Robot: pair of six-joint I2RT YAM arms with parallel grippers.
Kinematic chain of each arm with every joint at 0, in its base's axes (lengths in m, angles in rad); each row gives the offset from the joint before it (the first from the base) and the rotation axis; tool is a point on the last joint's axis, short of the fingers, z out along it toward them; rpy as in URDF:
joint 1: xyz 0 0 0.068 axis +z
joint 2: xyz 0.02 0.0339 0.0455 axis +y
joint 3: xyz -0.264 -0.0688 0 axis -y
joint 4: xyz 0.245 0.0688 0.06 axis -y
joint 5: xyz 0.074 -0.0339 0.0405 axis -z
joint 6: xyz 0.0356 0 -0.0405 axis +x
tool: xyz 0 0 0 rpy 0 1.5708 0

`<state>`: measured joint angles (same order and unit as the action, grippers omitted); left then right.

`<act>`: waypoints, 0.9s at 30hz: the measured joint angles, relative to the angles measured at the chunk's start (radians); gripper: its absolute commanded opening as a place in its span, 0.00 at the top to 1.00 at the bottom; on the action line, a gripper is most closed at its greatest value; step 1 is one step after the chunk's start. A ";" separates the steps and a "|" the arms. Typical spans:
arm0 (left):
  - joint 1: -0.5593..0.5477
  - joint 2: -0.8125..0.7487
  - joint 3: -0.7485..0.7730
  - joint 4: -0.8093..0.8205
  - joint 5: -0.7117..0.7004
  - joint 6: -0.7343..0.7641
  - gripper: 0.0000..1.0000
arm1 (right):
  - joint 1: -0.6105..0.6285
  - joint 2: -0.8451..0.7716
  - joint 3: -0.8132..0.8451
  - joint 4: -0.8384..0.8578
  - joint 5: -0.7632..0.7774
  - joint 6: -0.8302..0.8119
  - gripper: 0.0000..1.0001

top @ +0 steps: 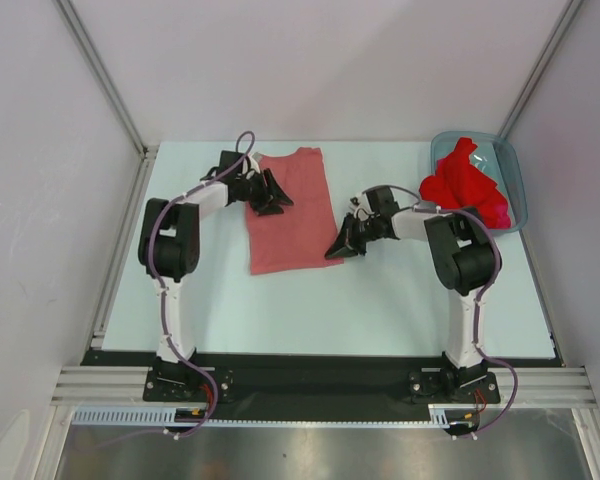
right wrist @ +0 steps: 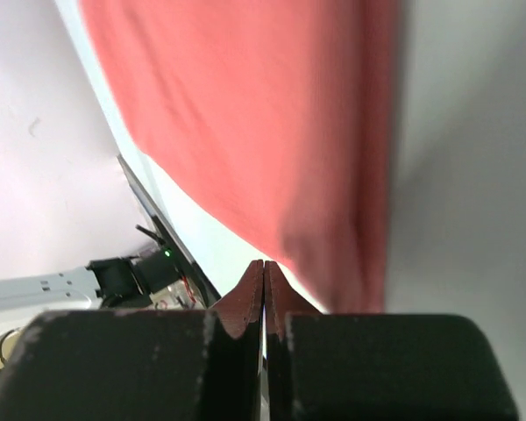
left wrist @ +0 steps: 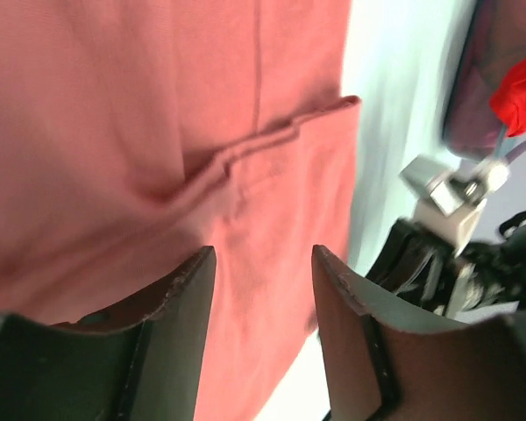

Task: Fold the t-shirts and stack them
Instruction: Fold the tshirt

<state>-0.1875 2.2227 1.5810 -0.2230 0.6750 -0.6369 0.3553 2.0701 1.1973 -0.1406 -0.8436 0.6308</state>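
Observation:
A salmon-pink t-shirt [top: 290,210] lies flat on the table, folded into a long strip. My left gripper [top: 275,195] hovers open over its upper left part; in the left wrist view the two fingers [left wrist: 263,263] stand apart above the cloth [left wrist: 158,132], where a sleeve fold shows. My right gripper [top: 338,248] sits at the strip's lower right edge. Seen from the right wrist, its fingers [right wrist: 263,267] are pressed together with nothing between them, just beside the pink cloth [right wrist: 272,114]. Brighter red t-shirts [top: 467,185] lie bunched in the bin.
The translucent blue-grey bin [top: 508,160] stands at the table's back right corner. Metal frame posts rise at both back corners, and white walls close in the sides. The right arm [left wrist: 447,254] shows in the left wrist view past the shirt's edge.

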 measured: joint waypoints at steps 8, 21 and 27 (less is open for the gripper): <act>0.012 -0.343 -0.276 0.002 -0.048 0.057 0.65 | -0.011 0.008 0.154 0.098 0.023 0.090 0.97; 0.011 -0.400 -0.674 0.102 -0.048 0.034 0.75 | -0.032 0.357 0.365 0.399 0.047 0.358 0.99; 0.013 -0.455 -0.771 0.187 -0.063 0.018 0.75 | -0.065 0.417 0.457 0.422 0.053 0.383 0.99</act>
<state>-0.1741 1.7672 0.8097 -0.0364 0.6121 -0.6193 0.2905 2.4874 1.6539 0.2817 -0.7902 1.0138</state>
